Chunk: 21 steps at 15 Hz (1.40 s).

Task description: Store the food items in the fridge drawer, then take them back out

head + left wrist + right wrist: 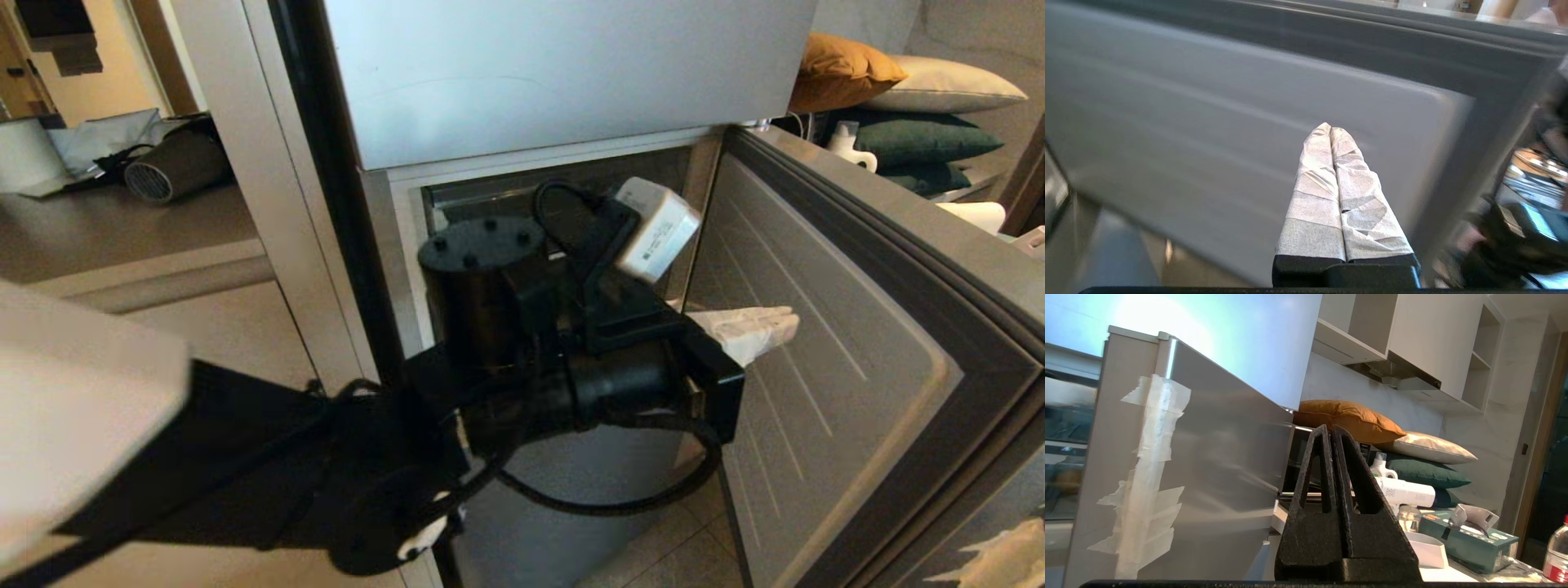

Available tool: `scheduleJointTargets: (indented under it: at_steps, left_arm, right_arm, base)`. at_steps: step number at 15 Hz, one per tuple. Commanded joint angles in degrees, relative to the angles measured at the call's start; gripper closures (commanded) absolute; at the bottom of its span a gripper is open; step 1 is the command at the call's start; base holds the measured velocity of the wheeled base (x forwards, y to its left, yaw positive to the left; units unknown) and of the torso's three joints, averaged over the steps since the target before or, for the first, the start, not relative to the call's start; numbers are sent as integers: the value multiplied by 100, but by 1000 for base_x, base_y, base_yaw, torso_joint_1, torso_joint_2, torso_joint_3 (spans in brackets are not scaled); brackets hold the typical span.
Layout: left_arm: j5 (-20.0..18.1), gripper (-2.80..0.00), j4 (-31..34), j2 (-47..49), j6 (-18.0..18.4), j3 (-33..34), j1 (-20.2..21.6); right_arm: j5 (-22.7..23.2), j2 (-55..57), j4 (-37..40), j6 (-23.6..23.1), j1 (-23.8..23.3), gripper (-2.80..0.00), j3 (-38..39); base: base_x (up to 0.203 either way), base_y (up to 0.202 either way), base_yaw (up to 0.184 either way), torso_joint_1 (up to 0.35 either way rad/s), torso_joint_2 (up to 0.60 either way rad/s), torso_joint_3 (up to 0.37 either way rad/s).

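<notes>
Left hand [1331,134]: white crinkled tape over the fingers, black base
Right hand [1329,433]: black, grainy
Lower fridge door [824,343]: pale grey inner panel with faint slanting ribs, dark grey rim
Upper fridge door [555,73]: silver-grey
Top pillow [841,69]: mustard orange
Second pillow [939,86]: cream
Third pillow [922,139]: dark green
Tissue box [1466,537]: teal

Lower fridge door [824,359]: swung open, right, ribbed inner liner showing. Upper fridge door [563,73]: closed, silver. Pillows, far right: mustard [841,69] on top, cream [947,86] beside, dark green [931,139] beneath. Teal tissue box [1470,539]. Water bottle [1557,555], red label.
</notes>
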Motion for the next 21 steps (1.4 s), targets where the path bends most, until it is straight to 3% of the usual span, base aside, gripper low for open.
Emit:
scheduleJointTargets:
  at_steps: [1, 9, 18, 21]
  left_arm:
    - [-49, 0, -545, 865, 10, -471, -114]
    - [-51, 0, -636, 1063, -282, -956, -1043]
    - [608, 0, -679, 912, -282, -854, -618]
    - [850, 0, -697, 449, -273, -444, -556]
  right_arm:
    - [2, 6, -24, -11, 2, 0, 1]
    - [-24, 6, -41, -20, 2, 0, 1]
    - [-84, 6, 69, 25, 2, 0, 1]
    - [-80, 6, 1253, 354, 2, 0, 1]
  base:
    - [0, 0, 0, 0, 0, 0]
    - [0, 0, 0, 0, 0, 0]
    - [0, 0, 0, 0, 0, 0]
    - [0, 0, 0, 0, 0, 0]
